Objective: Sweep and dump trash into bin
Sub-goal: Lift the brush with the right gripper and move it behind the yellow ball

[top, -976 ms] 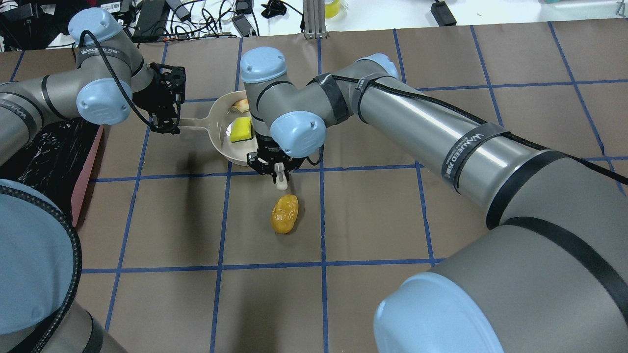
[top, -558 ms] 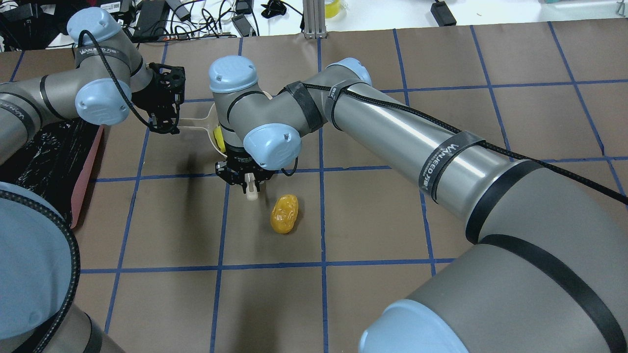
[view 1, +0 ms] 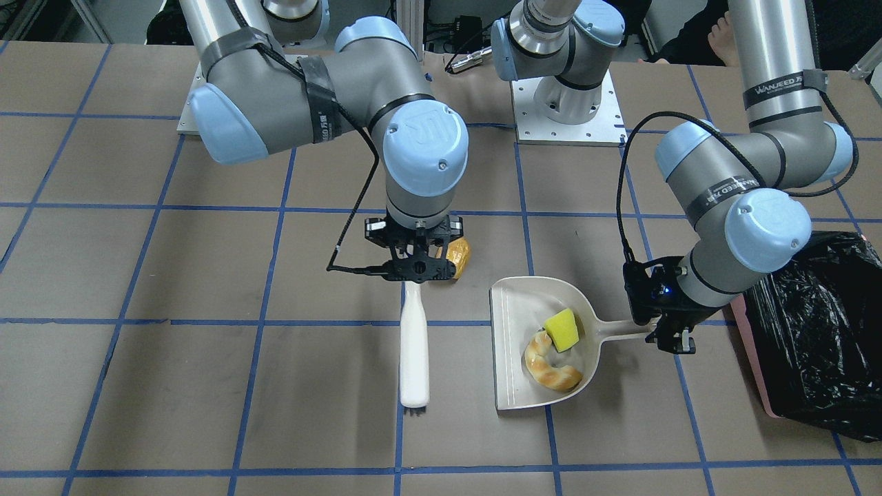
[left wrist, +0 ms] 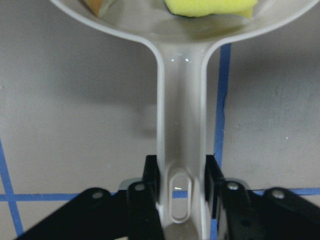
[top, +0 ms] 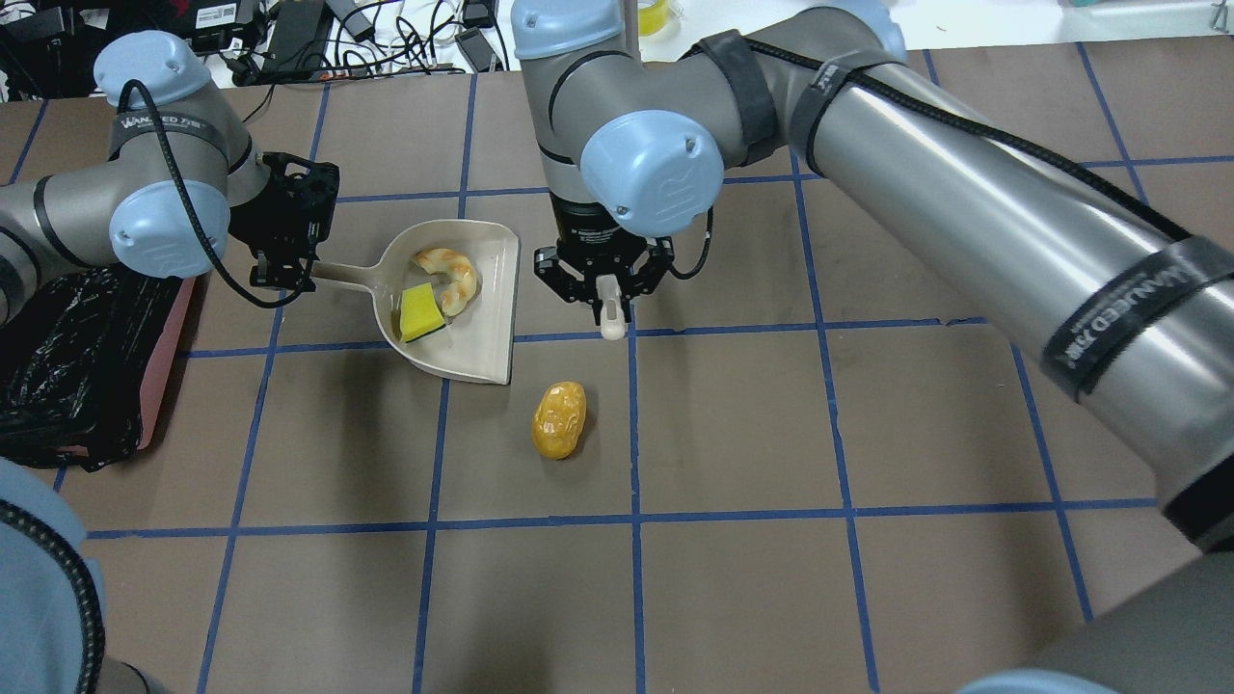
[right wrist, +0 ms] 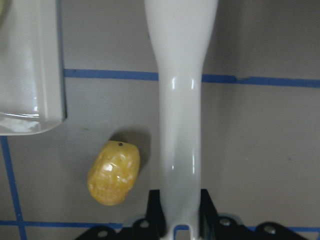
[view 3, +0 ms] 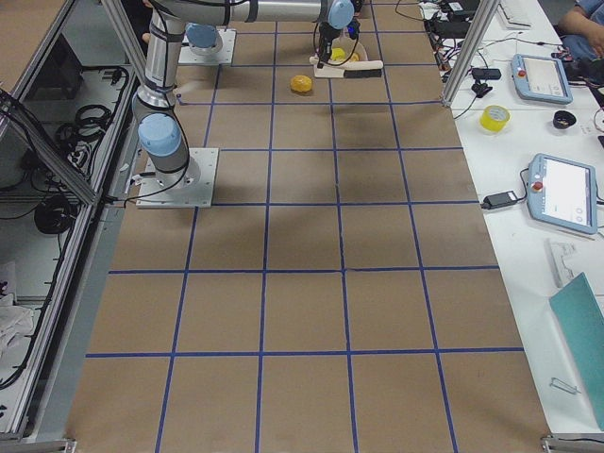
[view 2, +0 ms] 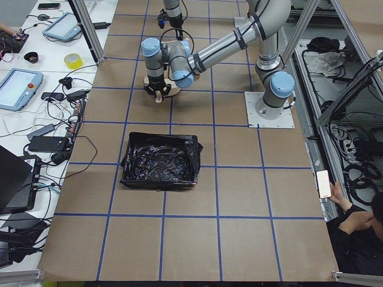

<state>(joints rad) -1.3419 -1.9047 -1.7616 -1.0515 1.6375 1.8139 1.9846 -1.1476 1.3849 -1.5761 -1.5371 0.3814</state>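
Golden-brown potato-shaped lump (top: 559, 420) lies on the table (top: 868, 434) just beside the right gripper (top: 607, 289), which clamps a white plastic brush (view 1: 414, 337) for sweeping. The left gripper (top: 284, 275) pinches the handle of the beige plastic dustpan (top: 487, 323), its mouth facing the lump.

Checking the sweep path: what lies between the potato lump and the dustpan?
Nothing: the overhead view shows only bare table between the potato lump and the dustpan. The brush hangs off to one side.

A yellow tape roll (view 3: 494, 118) and, seemingly, a control tablet (view 3: 563, 192) lie on the white side bench (view 3: 528, 142).
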